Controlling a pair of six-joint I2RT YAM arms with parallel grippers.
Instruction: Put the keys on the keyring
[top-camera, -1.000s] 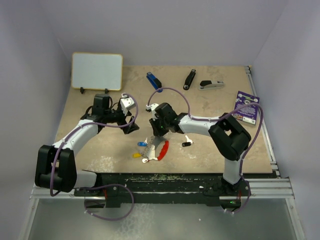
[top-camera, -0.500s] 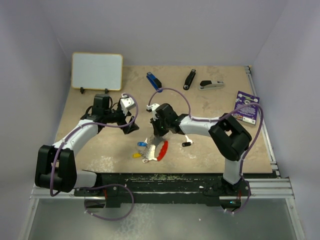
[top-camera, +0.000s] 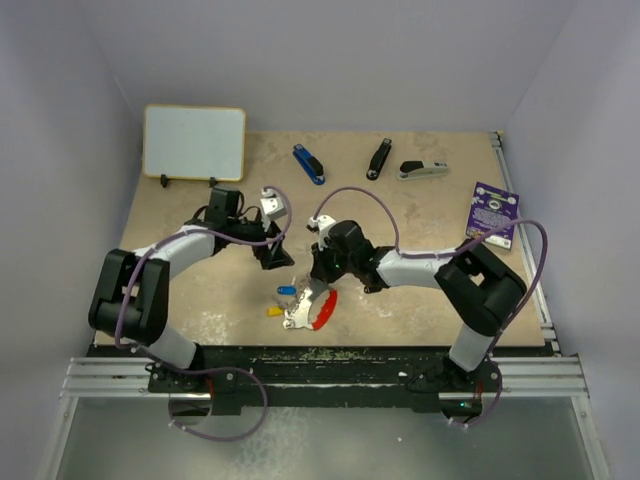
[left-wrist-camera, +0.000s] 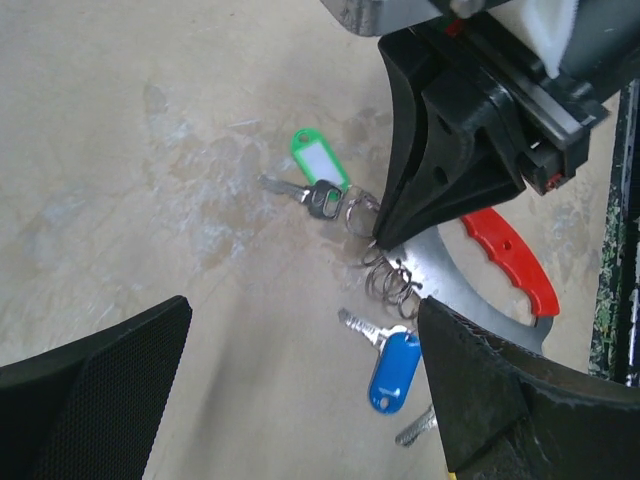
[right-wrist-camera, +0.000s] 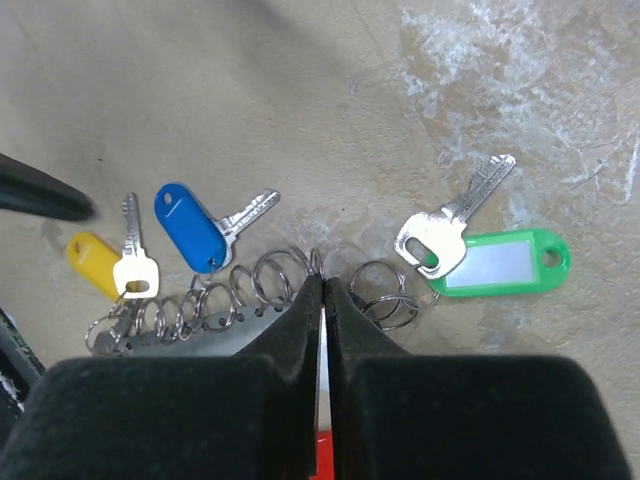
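- The keyring (right-wrist-camera: 270, 275), a row of small wire loops on a metal plate with a red fob (left-wrist-camera: 515, 258), lies near the near edge of the table (top-camera: 420, 215), about midway between the two arms.
- My right claw (right-wrist-camera: 321, 285) is down on it with its fingers pressed together. The tips sit at one loop at the end of the row, but I cannot tell whether the wire is actually caught between them.
- My left claw (top-camera: 276, 256) hangs just beside it on the far-left side, fingers spread wide and holding nothing.
- The green-tagged key (right-wrist-camera: 440, 238) lies flat just to one side of the right claw with its own small loop, and looks unjoined to the row.
- The blue-tagged key (right-wrist-camera: 195, 228) and yellow-tagged key (right-wrist-camera: 105, 265) lie on the other side, touching the loops. I cannot say whether they are threaded.
- I judge the step in hand to be steadying one loop so a key can go on.
- Next, I would bring the left claw down on the green-tagged key by its tag, then work its loop onto the pinned one. The wire is thin and slippery, so the hold may slide off.
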